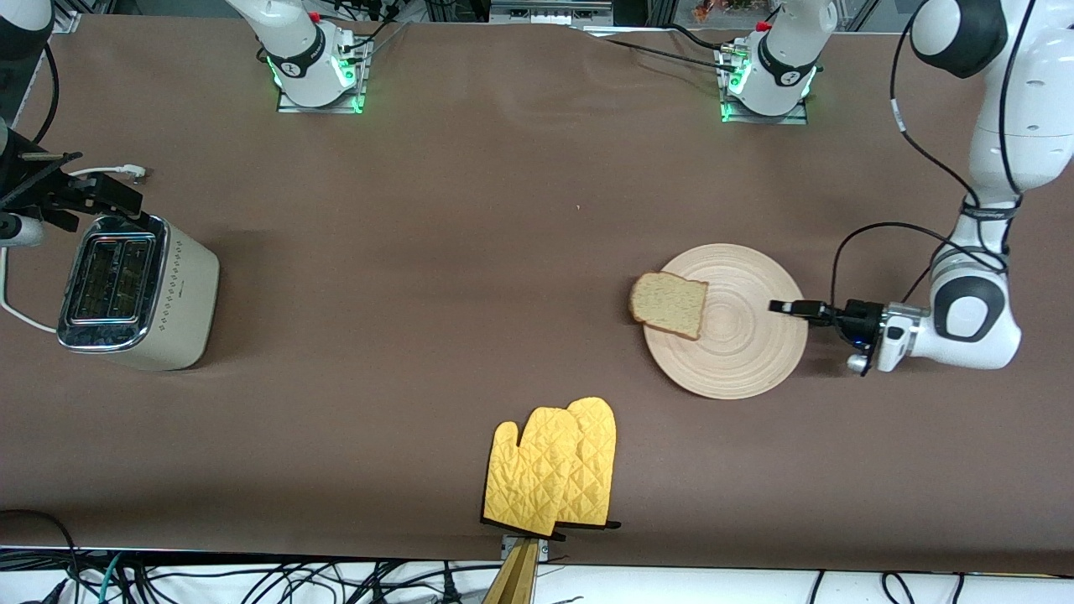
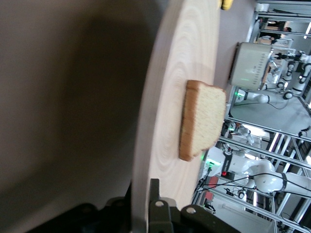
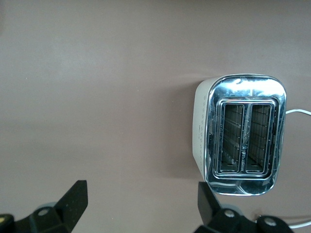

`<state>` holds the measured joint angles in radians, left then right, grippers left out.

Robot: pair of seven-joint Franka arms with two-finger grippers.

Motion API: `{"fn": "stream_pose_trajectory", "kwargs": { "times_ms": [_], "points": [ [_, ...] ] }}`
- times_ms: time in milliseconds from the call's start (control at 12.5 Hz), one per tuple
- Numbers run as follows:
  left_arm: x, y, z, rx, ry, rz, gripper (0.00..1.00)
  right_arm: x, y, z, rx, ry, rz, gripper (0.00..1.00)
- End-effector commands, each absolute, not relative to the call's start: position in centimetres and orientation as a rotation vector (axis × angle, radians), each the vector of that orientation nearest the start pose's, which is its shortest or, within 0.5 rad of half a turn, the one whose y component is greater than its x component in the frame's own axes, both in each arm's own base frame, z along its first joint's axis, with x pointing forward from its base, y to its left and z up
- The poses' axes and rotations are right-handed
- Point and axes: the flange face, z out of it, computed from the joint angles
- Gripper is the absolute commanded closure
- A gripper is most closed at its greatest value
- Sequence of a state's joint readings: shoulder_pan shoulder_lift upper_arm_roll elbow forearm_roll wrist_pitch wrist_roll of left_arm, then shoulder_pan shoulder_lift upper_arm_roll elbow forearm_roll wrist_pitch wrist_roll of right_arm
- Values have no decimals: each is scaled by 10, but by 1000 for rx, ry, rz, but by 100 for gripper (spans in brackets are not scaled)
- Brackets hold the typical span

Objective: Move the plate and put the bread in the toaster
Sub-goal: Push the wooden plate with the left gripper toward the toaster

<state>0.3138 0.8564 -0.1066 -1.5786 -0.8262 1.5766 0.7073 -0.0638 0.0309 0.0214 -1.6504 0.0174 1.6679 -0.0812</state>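
The pale wooden plate [image 1: 738, 352] lies toward the left arm's end of the table. My left gripper [image 1: 784, 307] is shut on its rim, one finger above and one below. The bread [image 1: 669, 304] lies flat on the plate and overhangs the rim on the side toward the toaster. In the left wrist view the plate [image 2: 165, 87] runs away from the left gripper [image 2: 145, 194], with the bread [image 2: 201, 119] on it. The cream toaster [image 1: 138, 294] stands at the right arm's end, both slots empty. My right gripper [image 3: 141, 199] hangs open over the table beside the toaster [image 3: 243, 133].
A pair of yellow oven mitts [image 1: 554, 466] lies near the table edge closest to the front camera. The toaster's white cord [image 1: 21, 315] loops round beside it, the plug end lying on the table. Bare brown tabletop stretches between the plate and the toaster.
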Motion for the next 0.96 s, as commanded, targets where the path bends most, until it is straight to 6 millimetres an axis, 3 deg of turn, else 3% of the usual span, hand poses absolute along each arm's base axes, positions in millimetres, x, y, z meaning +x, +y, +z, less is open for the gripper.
{"fn": "stream_pose_trajectory", "kwargs": {
  "times_ms": [0,240,481,882],
  "points": [
    [627,3,171,1942,-111,-379,100,565,-23,581,-3106,-47,18,0],
    [630,-81,180,1881,-166,-406,100,566,-20,582,-3106,-54,13,0],
    [629,-152,183,1897,-161,-424,100,566,-18,582,-3106,-62,14,0],
    [613,-280,173,1927,-94,-364,100,566,-17,582,-3106,-62,14,0]
  ]
}}
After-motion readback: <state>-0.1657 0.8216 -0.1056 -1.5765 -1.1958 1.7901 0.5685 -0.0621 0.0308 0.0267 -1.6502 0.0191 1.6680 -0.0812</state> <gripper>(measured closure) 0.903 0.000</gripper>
